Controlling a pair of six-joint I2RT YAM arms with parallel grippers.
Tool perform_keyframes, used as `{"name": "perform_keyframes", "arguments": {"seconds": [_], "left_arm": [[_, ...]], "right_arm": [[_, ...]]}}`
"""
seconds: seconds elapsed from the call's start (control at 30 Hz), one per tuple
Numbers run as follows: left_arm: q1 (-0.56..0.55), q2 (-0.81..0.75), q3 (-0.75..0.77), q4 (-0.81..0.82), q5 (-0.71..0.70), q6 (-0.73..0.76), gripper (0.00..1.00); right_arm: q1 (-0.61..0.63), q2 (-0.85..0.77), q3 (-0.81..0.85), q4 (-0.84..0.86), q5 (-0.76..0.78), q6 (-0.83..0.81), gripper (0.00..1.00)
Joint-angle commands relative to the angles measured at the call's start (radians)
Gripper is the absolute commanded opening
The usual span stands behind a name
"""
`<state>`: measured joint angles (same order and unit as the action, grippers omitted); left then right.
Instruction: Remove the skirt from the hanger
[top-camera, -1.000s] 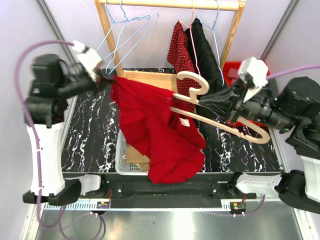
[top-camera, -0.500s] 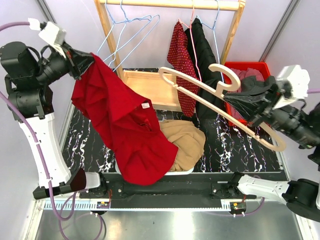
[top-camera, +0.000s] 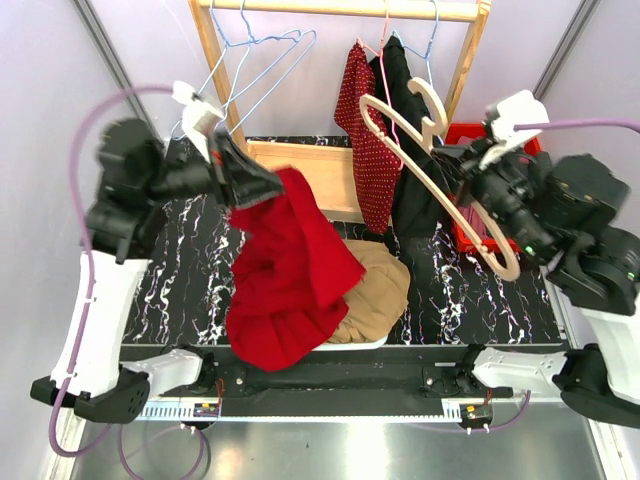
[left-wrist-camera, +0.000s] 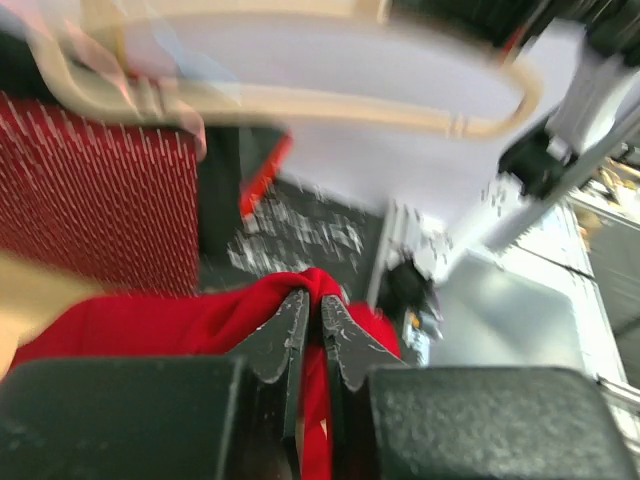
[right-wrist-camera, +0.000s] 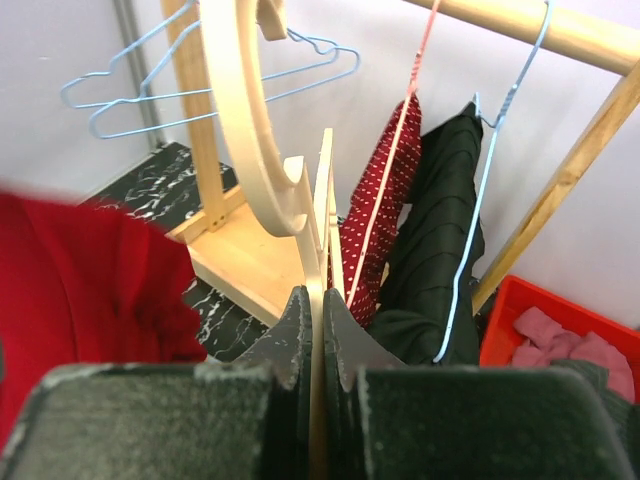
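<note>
Pinching the top edge of the skirt (top-camera: 290, 270) with the left gripper (top-camera: 258, 188). The 2 fingers (left-wrist-camera: 290, 325) are nearly closed, showing only a thin slit packed with red cloth in the left wrist view.
Hanging slack from that pinch, bunching down over the left side of the tan garment (top-camera: 372, 285) and reaching toward the near edge of the table (top-camera: 175, 270).
Hanging clear of the hanger (top-camera: 503, 262), well apart from it.
Clamping the hanger with the right gripper (top-camera: 462, 172), its 2 fingers (right-wrist-camera: 290, 330) closing tight on the wooden bar with no gap showing in the right wrist view.
Holding the hanger bare and tilted in the air on the right, hook (top-camera: 430, 100) pointing up in front of the rack (top-camera: 340, 8).
Hanging on the rack rail: blue wire hangers (top-camera: 255, 60) at left, 1 dotted red garment (top-camera: 365, 120) and 1 black garment (top-camera: 405, 110) at right.
Sitting beyond the right gripper: red bin (right-wrist-camera: 505, 320), partly hidden.
Blurring heavily in the left wrist view, leaving fine detail unreadable.
</note>
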<state>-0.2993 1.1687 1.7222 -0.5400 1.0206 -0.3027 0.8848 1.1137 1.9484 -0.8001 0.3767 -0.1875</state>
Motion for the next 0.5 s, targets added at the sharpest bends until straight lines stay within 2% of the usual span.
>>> {"name": "perform_keyframes", "arguments": {"seconds": [0.0,0.13,0.23,0.27,0.33,0.37,0.47], "left_arm": [[-0.026,-0.035,-0.196,-0.069,-0.022,0.104,0.10],[-0.095,-0.037,-0.383,-0.175,-0.088,0.236,0.11],[-0.182,-0.032,-0.487,-0.245,-0.247,0.358,0.13],[-0.205,-0.017,-0.510,-0.261,-0.372,0.405,0.20],[-0.271,0.006,-0.568,-0.303,-0.494,0.459,0.22],[-0.293,0.031,-0.588,-0.311,-0.624,0.499,0.28],[-0.345,0.098,-0.653,-0.340,-0.797,0.553,0.34]], "right_arm": [[0.006,0.058,0.015,0.091,0.114,0.023,0.00],[0.006,0.124,0.035,0.102,0.148,0.065,0.00],[0.005,0.173,0.055,0.119,0.154,0.079,0.00],[0.006,0.185,0.061,0.125,0.156,0.079,0.00],[0.005,0.224,0.073,0.159,0.159,0.077,0.00],[0.005,0.236,0.078,0.173,0.160,0.072,0.00],[0.002,0.307,0.118,0.220,0.171,0.033,0.00]]}}
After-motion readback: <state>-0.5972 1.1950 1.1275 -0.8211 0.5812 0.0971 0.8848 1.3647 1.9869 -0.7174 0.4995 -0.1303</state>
